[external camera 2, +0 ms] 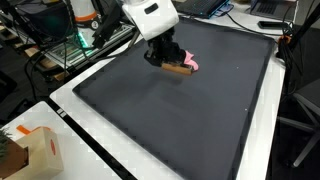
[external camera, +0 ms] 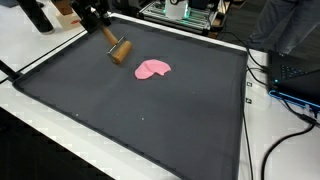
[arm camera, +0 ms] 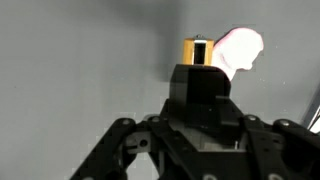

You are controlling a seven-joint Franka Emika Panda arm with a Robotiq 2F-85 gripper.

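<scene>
My gripper (external camera: pixel 98 22) is shut on a wooden tool with a tan roller end (external camera: pixel 121 52) and holds it slanted just over the black mat (external camera: pixel 150 110). In the wrist view the gripper (arm camera: pixel 200 82) has the tan handle of the tool between its jaws, and the tan end (arm camera: pixel 197 50) points away from the camera. A flat pink lump (external camera: pixel 153 68) lies on the mat just beyond the tan end, close to it; whether they touch cannot be told. Seen in an exterior view from the opposite side, the gripper (external camera 2: pixel 165 52), tan end (external camera 2: pixel 178 68) and pink lump (external camera 2: pixel 191 63) are bunched together.
The mat covers most of a white table (external camera: pixel 30 50). Cables and a laptop (external camera: pixel 298 80) lie along one side. A metal rack with equipment (external camera: pixel 185 12) stands behind the far edge. A cardboard box (external camera 2: pixel 35 150) sits off a mat corner.
</scene>
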